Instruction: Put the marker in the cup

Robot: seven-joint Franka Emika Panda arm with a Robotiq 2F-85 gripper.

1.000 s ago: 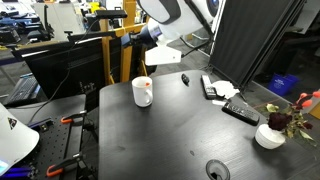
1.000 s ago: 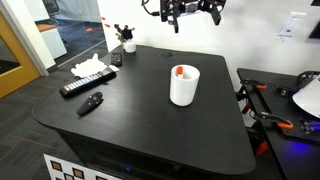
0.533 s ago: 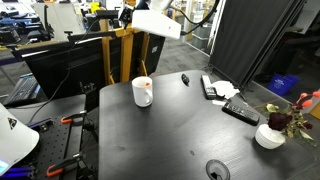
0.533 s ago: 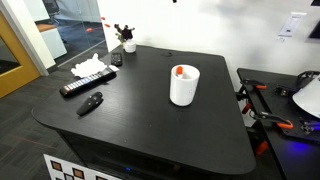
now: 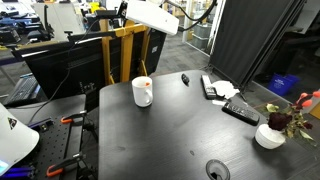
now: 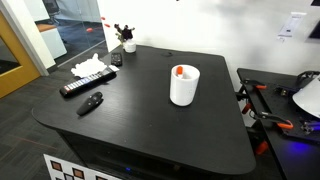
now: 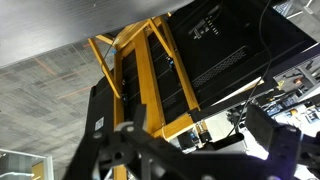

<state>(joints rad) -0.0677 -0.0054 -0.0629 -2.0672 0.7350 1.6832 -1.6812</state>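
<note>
- The gripper shows clearly only in the wrist view. Two dark, blurred fingers sit at the bottom edge, spread wide apart and released, with nothing between them.
- Beyond the gripper in that view are a yellow wooden frame, a black monitor and a stretch of grey floor.
- In an exterior view the white arm that carries the gripper is raised to the top edge of the picture. It hangs above the far side of the black surface.
- The cup stands upright on the surface, well below the gripper and clear of it, touching no part of the arm.
- The marker is inside the cup, so it too is far beneath the gripper. Its red-orange end points up, showing near the rim in both exterior views.
- A small black object lies on the surface, well apart from the cup and far under the gripper's height.
- A dark remote lies just beside that object, next to a crumpled white paper, both low beneath the gripper.
- A white bowl with dark flowers sits near a corner of the surface, well apart from the cup and far below the gripper.
</note>
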